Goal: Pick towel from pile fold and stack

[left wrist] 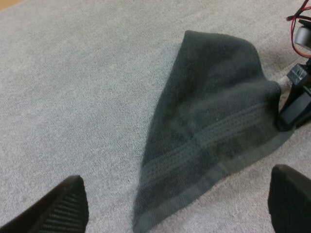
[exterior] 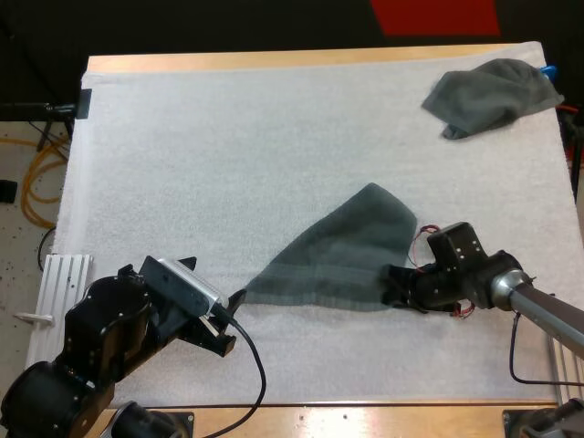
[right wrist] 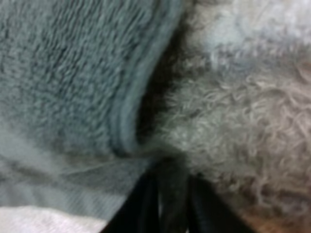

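A thin pinch on the hem risked slipping under any pull, and the towel (exterior: pixel 338 260), spread in a rough triangle near the middle of the table, could fold crooked. The right fingers (right wrist: pixel 137 213) were clamped on its right corner. The left fingers (left wrist: pixel 63 206) stood wide apart, holding nothing, its left corner lying loose below them.

Middle of mat (exterior: pixel 182 164): towel (exterior: pixel 338 260) spread flat, rough triangle; above its left tip, left gripper (exterior: pixel 230 319); touching its right edge, right gripper (exterior: pixel 391 285); far right corner: crumpled towel (exterior: pixel 488 96).
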You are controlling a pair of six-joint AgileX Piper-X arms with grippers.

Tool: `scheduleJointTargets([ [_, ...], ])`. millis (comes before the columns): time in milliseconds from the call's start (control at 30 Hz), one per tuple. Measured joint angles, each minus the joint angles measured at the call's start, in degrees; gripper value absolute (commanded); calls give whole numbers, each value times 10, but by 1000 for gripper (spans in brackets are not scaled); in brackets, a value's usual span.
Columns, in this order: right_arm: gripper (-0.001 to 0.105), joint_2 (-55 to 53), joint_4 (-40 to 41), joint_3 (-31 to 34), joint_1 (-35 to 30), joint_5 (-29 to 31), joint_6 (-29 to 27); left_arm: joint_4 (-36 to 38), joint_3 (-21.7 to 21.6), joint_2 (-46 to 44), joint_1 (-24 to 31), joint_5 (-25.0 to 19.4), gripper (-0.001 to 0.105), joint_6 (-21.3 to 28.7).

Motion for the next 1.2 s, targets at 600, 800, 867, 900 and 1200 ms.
scheduleJointTargets([
  [600,0,-193,244,1,21,233,-177,-11,34,88,0,64,73,-7],
  [800,0,-220,254,1,21,243,-177,-40,54,184,0,94,73,-44],
  [867,0,-220,256,1,21,243,-177,-46,60,219,0,97,73,-57],
  [900,0,-220,256,1,21,243,-177,-49,63,236,0,102,73,-62],
  [1200,0,-220,258,1,21,243,-177,-155,151,318,0,155,73,-132],
])
